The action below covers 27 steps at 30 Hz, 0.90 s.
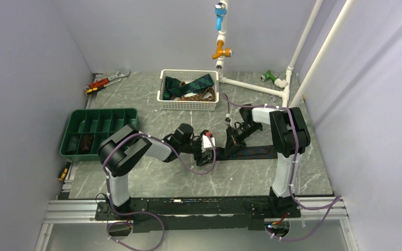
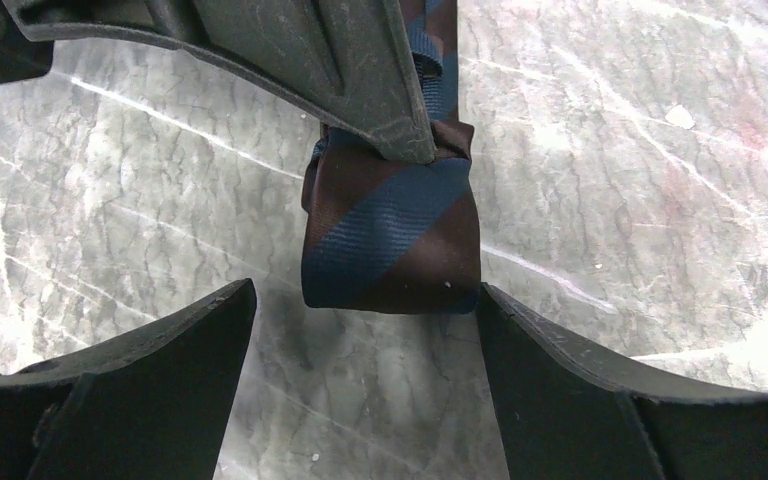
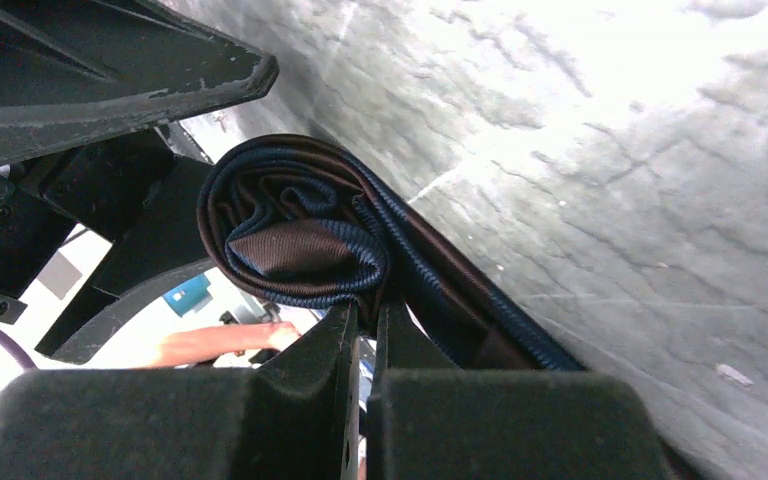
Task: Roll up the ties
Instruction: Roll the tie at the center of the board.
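Note:
A brown and navy striped tie (image 1: pixel 256 152) lies stretched across the table in front of the right arm. Its left end is wound into a small roll (image 2: pixel 390 240), which also shows end-on in the right wrist view (image 3: pixel 290 240). My right gripper (image 3: pixel 365 315) is shut, its tips pinching the roll's edge layers from above (image 1: pixel 234 140). My left gripper (image 2: pixel 365 320) is open just short of the roll, its fingers (image 2: pixel 160 380) standing either side with bare table between them; in the top view it (image 1: pixel 209 151) faces the right gripper.
A white basket (image 1: pixel 188 104) at the back holds more ties (image 1: pixel 193 83). A green compartment tray (image 1: pixel 102 112) sits at the left. A wrench and a red tool (image 1: pixel 107 81) lie at the back left, white pipes (image 1: pixel 251 86) at the back right.

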Motion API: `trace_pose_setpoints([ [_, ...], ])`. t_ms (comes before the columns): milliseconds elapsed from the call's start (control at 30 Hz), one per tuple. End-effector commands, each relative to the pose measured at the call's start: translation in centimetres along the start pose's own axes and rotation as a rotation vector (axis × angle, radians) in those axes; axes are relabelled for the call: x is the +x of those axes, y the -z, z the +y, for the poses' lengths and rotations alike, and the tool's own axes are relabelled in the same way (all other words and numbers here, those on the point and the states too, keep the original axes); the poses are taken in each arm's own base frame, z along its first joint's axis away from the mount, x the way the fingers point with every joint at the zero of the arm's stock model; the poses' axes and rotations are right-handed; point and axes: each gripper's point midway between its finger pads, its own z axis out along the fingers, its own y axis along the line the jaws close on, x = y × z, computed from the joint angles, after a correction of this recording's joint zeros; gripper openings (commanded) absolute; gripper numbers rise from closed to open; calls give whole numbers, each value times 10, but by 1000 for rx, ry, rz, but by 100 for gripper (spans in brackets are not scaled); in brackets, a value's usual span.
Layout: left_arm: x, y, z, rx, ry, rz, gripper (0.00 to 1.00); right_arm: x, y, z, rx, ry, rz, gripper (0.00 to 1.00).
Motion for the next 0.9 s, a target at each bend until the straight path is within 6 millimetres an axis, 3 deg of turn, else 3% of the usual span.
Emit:
trace_pose_setpoints([
  [0, 12, -6, -14, 66, -10, -12, 86, -2, -1, -75, 331, 25, 26, 0],
  [267, -3, -44, -10, 69, -3, -101, 79, -9, 6, -89, 442, 20, 18, 0],
  [367, -2, -51, -13, 67, -1, -95, 62, -11, 4, -83, 407, 31, 26, 0],
  [433, 6, -48, -14, 59, 9, -61, 45, -12, 5, -71, 352, 55, 14, 0],
  [500, 21, -38, -20, 47, 22, 5, 36, -15, 13, -54, 296, 88, -27, 7],
  [700, 57, -9, -39, 57, 58, 150, 34, -10, 44, 11, 89, 176, -151, 42],
  [800, 60, -10, -39, 53, 99, 182, 36, -2, 35, 40, 12, 199, -137, 45],
  [867, 59, -12, -38, 53, 110, 192, 37, -1, 26, 49, -15, 196, -117, 47],
])
